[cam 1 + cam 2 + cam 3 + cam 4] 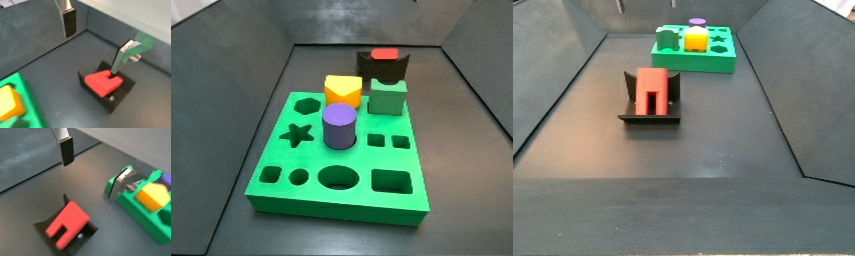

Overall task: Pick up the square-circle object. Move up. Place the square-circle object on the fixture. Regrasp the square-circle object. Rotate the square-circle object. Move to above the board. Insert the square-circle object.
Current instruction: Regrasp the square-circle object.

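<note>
On the fixture (649, 108), the landmark for all that follows, lies the square-circle object (651, 88), resting in the scooped top with its long axis running along the channel; a side view shows a notch cut into the end facing the camera. In both wrist views the gripper (100, 32) hovers above the fixture with nothing between its plates. Read from left to right in a wrist view: one finger (65, 149), flat silver with a dark pad, hangs clear of the fixture; the red piece (67, 223) sits on the black bracket (85, 234) beneath; the opposite finger (122, 182) stands beyond it, towards the board (148, 218). The fingers are spread wide, well apart from the piece and touching nothing. The gripper appears in only one side view, just its fingertips at the top edge.

The piece thus lies below the gap between the fingers, roughly midway. Judged from this, the placing step is complete and the regrasp is in hand: the coming descent likely calls for the pads to close across the narrow width, not the long axis. The board (331, 150) holds a yellow block (341, 90), a purple cylinder (338, 127) and a green cube (388, 97), just beside the fixture.
</note>
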Robot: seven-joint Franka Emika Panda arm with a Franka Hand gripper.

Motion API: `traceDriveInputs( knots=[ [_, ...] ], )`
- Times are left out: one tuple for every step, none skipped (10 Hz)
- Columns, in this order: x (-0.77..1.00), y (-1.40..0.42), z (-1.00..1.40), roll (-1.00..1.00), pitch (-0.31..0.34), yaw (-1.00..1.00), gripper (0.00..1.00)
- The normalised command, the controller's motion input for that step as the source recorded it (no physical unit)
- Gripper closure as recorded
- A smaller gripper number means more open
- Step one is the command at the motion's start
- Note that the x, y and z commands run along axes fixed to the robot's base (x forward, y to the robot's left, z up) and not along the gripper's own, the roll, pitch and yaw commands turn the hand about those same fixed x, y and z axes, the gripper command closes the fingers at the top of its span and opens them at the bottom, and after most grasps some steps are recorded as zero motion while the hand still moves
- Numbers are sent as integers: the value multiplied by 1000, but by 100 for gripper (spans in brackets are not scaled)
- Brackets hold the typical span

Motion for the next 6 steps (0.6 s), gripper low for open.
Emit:
traceDriveInputs(
  knots=[
    [-17, -19, 4, 1000, 5, 32, 0],
    [-15, -20, 6, 1000, 7, 34, 0],
    [-8, -18, 10, 1000, 11, 36, 0],
    [4, -23, 7, 1000, 19, 39, 0],
    [15, -24, 4, 1000, 23, 41, 0],
    [32, -22, -9, 1000, 32, 46, 0]
  ],
)
